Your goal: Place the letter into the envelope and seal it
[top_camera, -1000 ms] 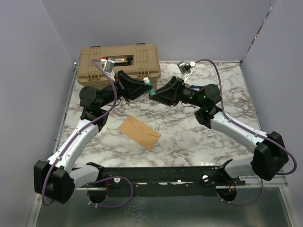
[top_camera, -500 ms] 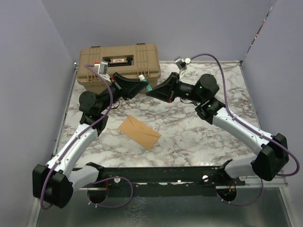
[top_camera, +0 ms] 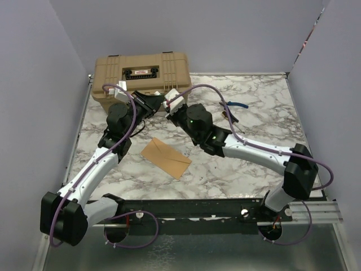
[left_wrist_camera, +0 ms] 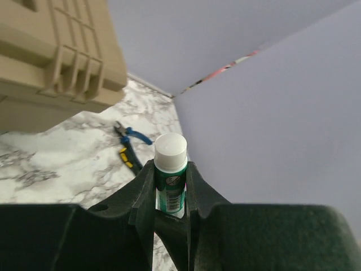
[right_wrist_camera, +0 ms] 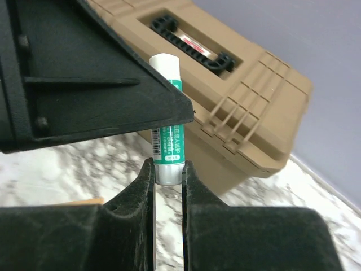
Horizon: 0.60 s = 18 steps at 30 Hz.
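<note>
Lying flat on the marble table (top_camera: 254,130), between the two arms and nearest their bases, the envelope (top_camera: 166,157) sits at an angle with neither gripper touching it. Beyond it, both arms meet above the table in front of the tan case (top_camera: 141,73). The left gripper (left_wrist_camera: 170,175) clamps a green glue stick (right_wrist_camera: 166,152) with a white cap, and the right gripper (right_wrist_camera: 167,166) has its narrow fingers pressed against the stick's other end. Blue-handled pliers (top_camera: 232,107) lie farther right.

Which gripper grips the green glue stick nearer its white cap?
The left gripper: it clamps the green glue stick just under the cap; the right gripper pinches the opposite end.
</note>
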Tool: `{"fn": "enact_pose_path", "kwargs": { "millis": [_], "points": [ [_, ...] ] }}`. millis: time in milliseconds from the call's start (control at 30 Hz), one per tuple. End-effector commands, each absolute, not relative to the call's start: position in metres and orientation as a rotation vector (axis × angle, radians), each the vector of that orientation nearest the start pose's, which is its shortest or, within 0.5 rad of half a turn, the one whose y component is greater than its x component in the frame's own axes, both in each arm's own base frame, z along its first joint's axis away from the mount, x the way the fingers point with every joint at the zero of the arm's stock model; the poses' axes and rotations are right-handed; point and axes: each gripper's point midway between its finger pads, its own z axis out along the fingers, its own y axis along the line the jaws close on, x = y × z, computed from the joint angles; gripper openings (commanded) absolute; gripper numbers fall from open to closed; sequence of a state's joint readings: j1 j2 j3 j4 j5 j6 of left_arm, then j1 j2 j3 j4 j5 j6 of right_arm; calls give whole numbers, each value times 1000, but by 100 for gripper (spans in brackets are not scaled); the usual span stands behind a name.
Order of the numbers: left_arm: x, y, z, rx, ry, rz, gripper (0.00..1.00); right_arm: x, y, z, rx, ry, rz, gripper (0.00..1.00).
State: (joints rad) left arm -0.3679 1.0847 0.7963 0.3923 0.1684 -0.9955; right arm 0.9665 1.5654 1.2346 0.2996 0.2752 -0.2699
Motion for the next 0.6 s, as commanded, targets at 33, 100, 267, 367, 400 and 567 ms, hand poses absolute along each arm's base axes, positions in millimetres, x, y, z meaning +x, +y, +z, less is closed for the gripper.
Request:
{"fn": "enact_pose_path", "kwargs": {
  "millis": [33,100,267,367,400,567],
  "points": [
    [353,-192,337,-476,1623,-1083,0,375,341,299,-621,1500,-125,0],
    [353,-193,336,-451,1630,-1072,0,368,354,297,-660,1540,-13,2],
    [345,-209,346,-252,1610,-1110,0,319,392,295,-872,1666,495,56],
    [334,-218,356,-110,1577,-1128,0,301,385,304,-853,1728,720,77],
    [330,-220,359,-74,1564,-1138,0,293,383,305,-845,1746,805,78],
    [305,-234,375,101,1496,-1237,0,266,363,316,-803,1760,1153,79]
  ]
}}
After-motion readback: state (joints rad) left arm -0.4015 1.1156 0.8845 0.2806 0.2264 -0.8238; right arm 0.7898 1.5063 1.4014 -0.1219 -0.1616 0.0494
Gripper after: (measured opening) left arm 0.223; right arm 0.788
